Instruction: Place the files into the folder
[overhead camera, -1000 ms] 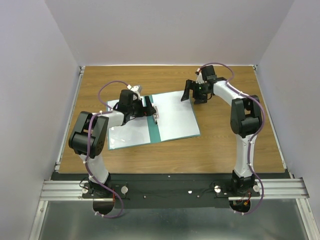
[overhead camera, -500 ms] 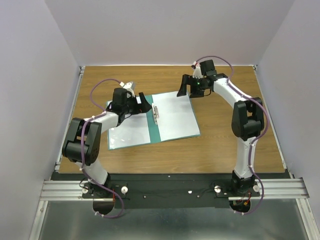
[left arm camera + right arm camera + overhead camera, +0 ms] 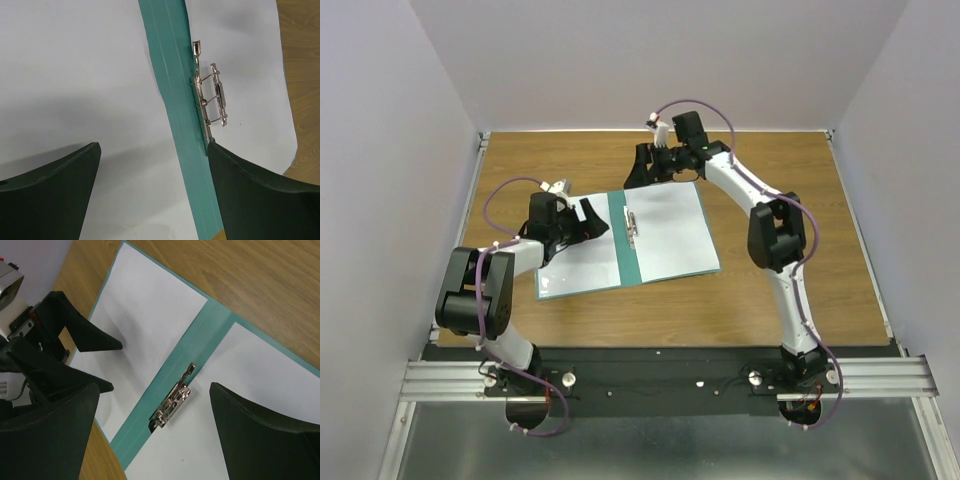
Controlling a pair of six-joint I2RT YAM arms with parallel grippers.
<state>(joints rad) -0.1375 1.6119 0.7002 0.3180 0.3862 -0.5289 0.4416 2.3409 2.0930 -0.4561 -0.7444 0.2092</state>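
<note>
One wide wooden bench [image 3: 770, 300] holds everything. On it the green folder [image 3: 629, 262] lies open and flat near the middle. Its spine [image 3: 175, 100] runs away from the arms. The left file [image 3: 578, 262] lies on one half and the right file [image 3: 672, 235] on the other. So the paper looks to be in place, and the job left is likely to shut the cover.

To do that well, one end effector should go low to the outer edge of one half. It should pinch just the thin cover and fold it over slowly, so no paper slides out. The other one can press the second half down to stop the folder from moving.

The left arm [image 3: 485, 285] bends in from the side. The left end effector [image 3: 592, 218] hangs over the left file, just beside the spine. It is wide open and holds nothing. The right arm [image 3: 775, 235] reaches far and curls back. The right end effector [image 3: 648, 176] hangs over the folder's far edge, also wide open and holding nothing. The little metal clip [image 3: 212, 95] sits on the spine, and fingers should keep off it.
</note>
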